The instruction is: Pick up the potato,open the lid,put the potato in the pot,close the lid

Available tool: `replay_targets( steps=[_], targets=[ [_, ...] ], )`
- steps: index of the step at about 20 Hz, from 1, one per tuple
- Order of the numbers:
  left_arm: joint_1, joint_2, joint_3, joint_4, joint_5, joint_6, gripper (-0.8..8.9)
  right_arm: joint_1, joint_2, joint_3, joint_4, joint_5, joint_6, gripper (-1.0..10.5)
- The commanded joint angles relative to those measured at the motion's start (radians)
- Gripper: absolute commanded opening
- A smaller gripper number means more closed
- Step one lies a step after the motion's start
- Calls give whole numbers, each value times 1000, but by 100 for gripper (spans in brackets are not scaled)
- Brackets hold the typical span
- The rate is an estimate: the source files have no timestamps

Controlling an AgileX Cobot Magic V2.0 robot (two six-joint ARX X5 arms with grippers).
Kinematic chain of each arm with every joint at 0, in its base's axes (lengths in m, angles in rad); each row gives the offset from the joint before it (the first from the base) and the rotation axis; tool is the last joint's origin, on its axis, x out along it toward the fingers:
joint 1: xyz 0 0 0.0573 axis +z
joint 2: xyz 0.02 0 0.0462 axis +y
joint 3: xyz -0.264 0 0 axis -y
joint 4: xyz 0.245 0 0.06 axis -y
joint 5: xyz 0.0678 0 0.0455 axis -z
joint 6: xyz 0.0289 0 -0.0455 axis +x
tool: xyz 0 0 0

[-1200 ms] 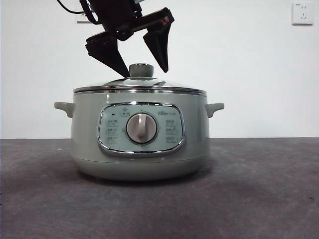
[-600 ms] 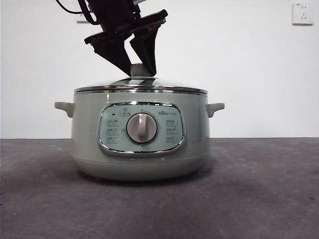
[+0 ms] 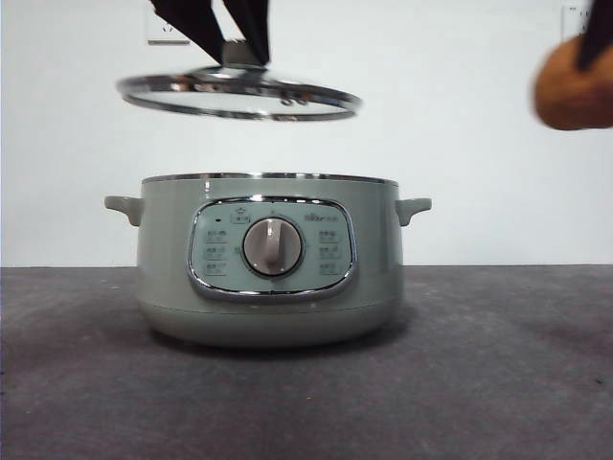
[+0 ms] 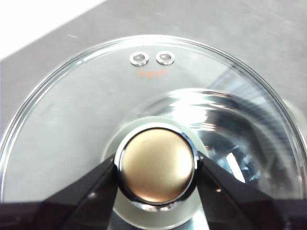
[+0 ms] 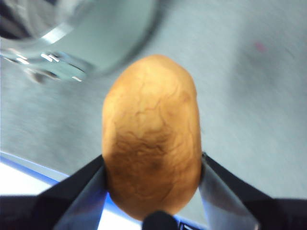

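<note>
Grey worktop [image 3: 498, 383]: a dark matte surface that carries the pot, which is set back from the near edge.
Pot [image 3: 268, 268]: sage-green, upright and uncovered; the control panel [image 3: 271, 248] and grey dial [image 3: 272, 246] are turned toward the near edge.
Lid [image 3: 239, 96]: clear glass with a steel rim, held in the air above the pot, slightly tilted and well apart from the pot rim.
Left gripper [image 4: 156, 167]: jaws are clamped on either side of the lid knob [image 4: 157, 164].
Right gripper [image 5: 152, 179]: jaws are closed against the potato [image 5: 151, 139], which is held in the air.
Potato position: high toward the worktop's right edge, clear of the pot.
</note>
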Motion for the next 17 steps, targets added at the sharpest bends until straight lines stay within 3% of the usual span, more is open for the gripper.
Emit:
replay_targets(
  steps=[1,5,9,12,17],
  targets=[
    [49,-9,10,0,-22,45,-9,72,98,83,46,-6,40,-3],
    [155,-9,10,0,-20,48,-9,204,310,286,81,10,66,-4],
    [268,-9,10,10,0,48,-9,310,543,518,72,138,109,-4],
    [351,-9,10,35,61,46,-9,356,734,683,54,145,115,-4],
    [424,-9,9,34,67,47,-9,407,977,851,37,157,111,-4]
  ],
)
